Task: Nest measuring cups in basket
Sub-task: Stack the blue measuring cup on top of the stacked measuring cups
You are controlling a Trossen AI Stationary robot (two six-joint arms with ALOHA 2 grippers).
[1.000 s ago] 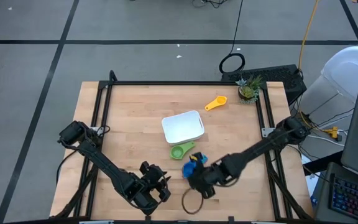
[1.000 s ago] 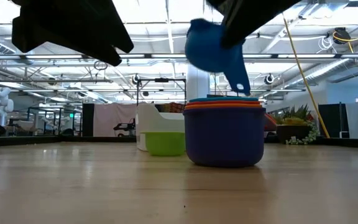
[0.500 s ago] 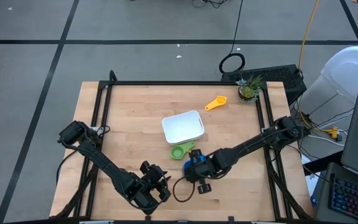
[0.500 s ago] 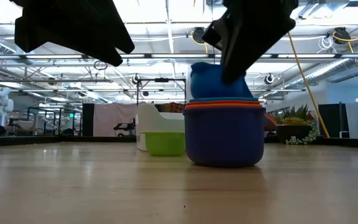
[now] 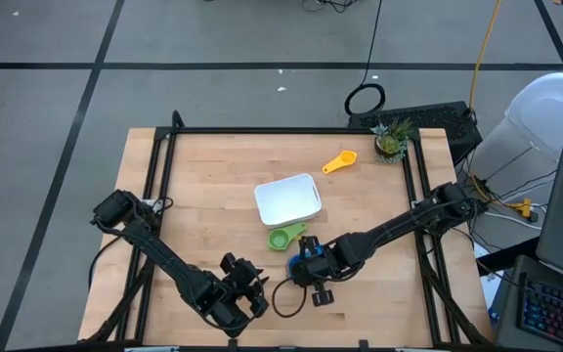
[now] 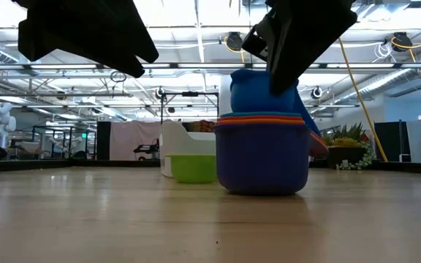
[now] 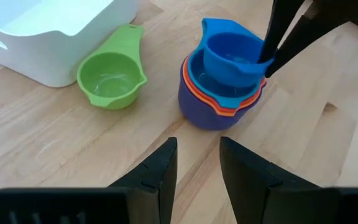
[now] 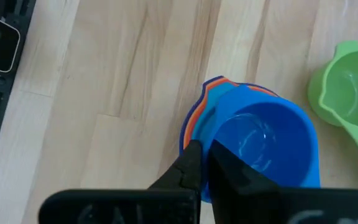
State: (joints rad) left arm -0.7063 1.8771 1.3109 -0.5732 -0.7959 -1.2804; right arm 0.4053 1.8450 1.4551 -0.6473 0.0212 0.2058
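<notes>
A dark blue measuring cup (image 6: 262,157) stands on the table near its front, with an orange one and another blue one nested inside. My right gripper (image 8: 205,165) is shut on a light blue cup (image 7: 232,53) that sits tilted in the top of this stack. A green cup (image 5: 283,238) rests on its base between the stack and the white basket (image 5: 288,198). A yellow cup (image 5: 339,161) lies at the far right. My left gripper (image 7: 197,165) hangs open near the front edge, pointing at the stack, with nothing between its fingers. My right gripper pinches the light blue cup's rim (image 8: 211,134) on the side facing the right arm; one finger looks to be inside the bowl and one outside. The fingers (image 7: 271,43) slant down from the table's right. The cup's bowl rests tilted inside the stack's top cup.
A small potted plant (image 5: 391,139) stands at the far right corner beside the yellow cup. A black frame rail (image 5: 281,130) runs along the table's edges. Bare wood lies left of the basket and across the far left.
My right gripper has come down and a little toward the table's left while rolling its wrist. It stayed shut on the light blue cup, which was lowered from above the stack into the stack's top. For the last half second it has moved only slowly.
</notes>
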